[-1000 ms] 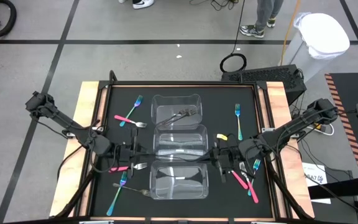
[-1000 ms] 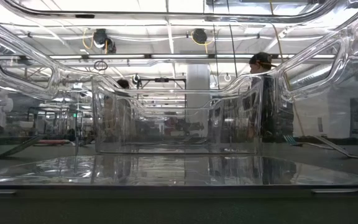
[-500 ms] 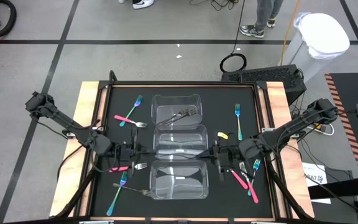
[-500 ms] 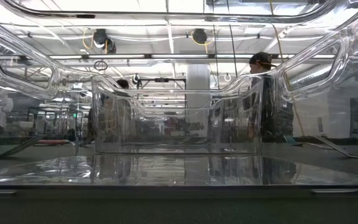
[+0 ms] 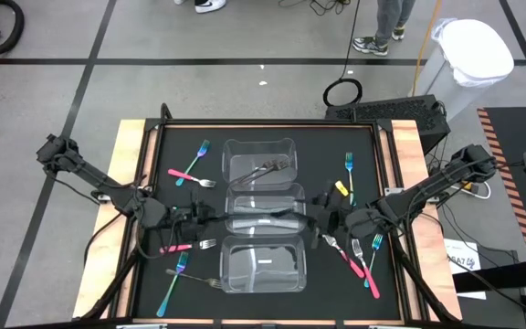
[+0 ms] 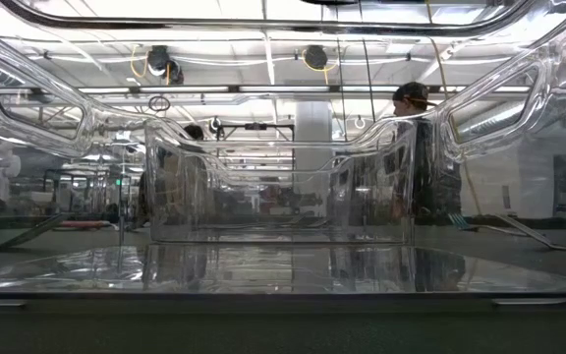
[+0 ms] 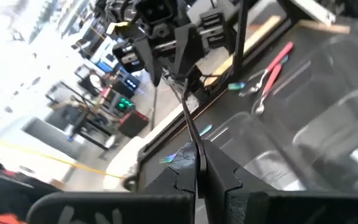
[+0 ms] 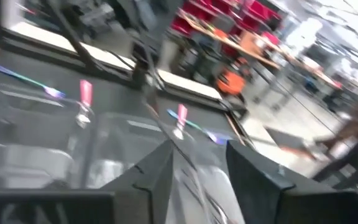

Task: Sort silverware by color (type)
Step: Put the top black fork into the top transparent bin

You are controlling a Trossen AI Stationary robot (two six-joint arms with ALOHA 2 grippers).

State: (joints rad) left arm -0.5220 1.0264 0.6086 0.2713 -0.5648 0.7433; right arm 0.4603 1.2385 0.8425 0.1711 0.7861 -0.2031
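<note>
A thin dark grey fork (image 5: 263,216) hangs level over the middle clear container (image 5: 265,203). My left gripper (image 5: 206,217) is shut on the fork's left end. My right gripper (image 5: 316,224) stands open around its right end (image 8: 166,134); whether it still touches the fork, I cannot tell. In the left wrist view the fork (image 7: 190,118) runs from my left gripper (image 7: 197,177) out to the right gripper (image 7: 174,46). Pink and blue forks lie on the black mat on both sides. My left gripper pinches the dark fork's left end (image 7: 196,163) between its two fingers. The fingers come level from the table's left and lie along the fork. The fork sticks straight out beyond them toward the right gripper, lifted clear above the middle container.
Three clear containers stand in a column at the table's middle; the far one (image 5: 259,163) holds a dark fork (image 5: 270,168). Loose forks lie far left (image 5: 190,174), near left (image 5: 173,279), far right (image 5: 350,174) and near right (image 5: 359,265). People stand beyond the far edge.
My right gripper has opened and turned its wrist, its yellow mark swinging toward the far edge. My left gripper has rolled in place and stays shut on the fork. The fork remains hanging over the middle container.
</note>
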